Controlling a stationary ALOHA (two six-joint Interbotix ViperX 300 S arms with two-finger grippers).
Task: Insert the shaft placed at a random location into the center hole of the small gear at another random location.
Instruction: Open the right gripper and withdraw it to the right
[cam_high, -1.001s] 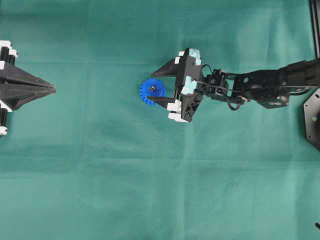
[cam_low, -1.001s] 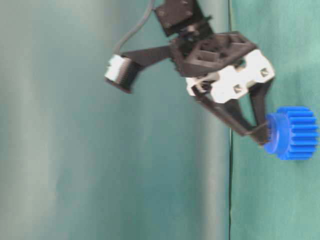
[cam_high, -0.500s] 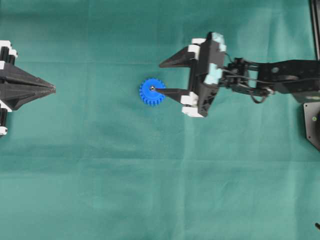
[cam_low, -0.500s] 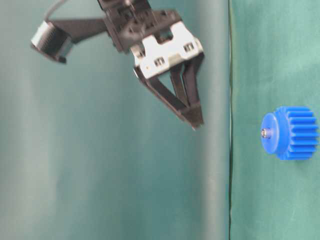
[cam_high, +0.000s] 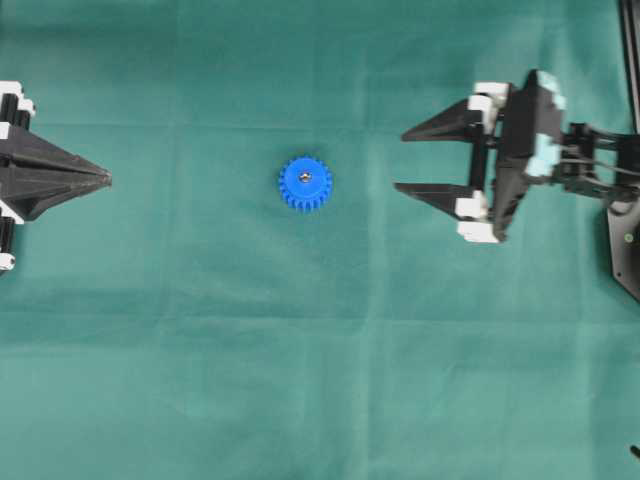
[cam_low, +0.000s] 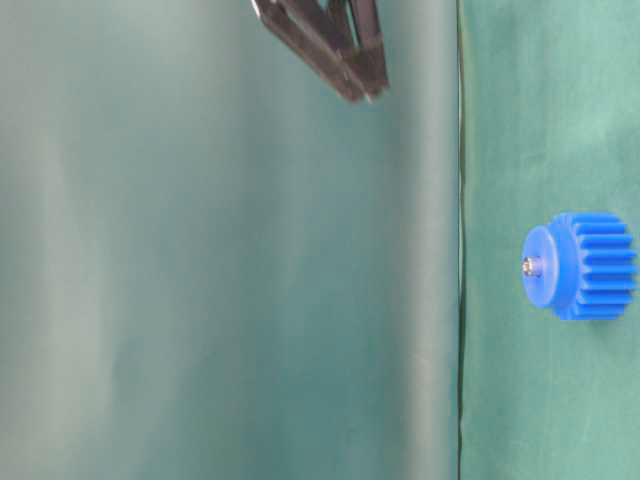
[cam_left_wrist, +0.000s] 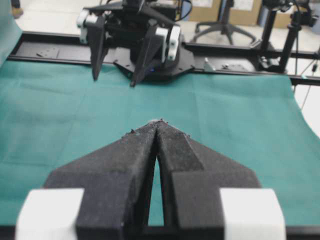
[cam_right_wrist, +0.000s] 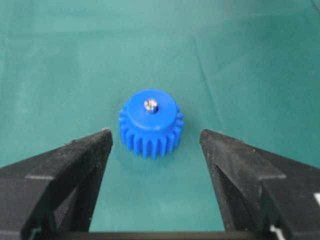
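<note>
Right wrist view: the shaft (cam_right_wrist: 151, 104) stands seated in the center hole of the small gear (cam_right_wrist: 150, 124), which rests on the green cloth (cam_high: 300, 380). Insertion appears complete. The right gripper (cam_high: 400, 160) is spread wide, empty and well apart; the left gripper (cam_high: 108, 179) is pinched together, idle.
</note>
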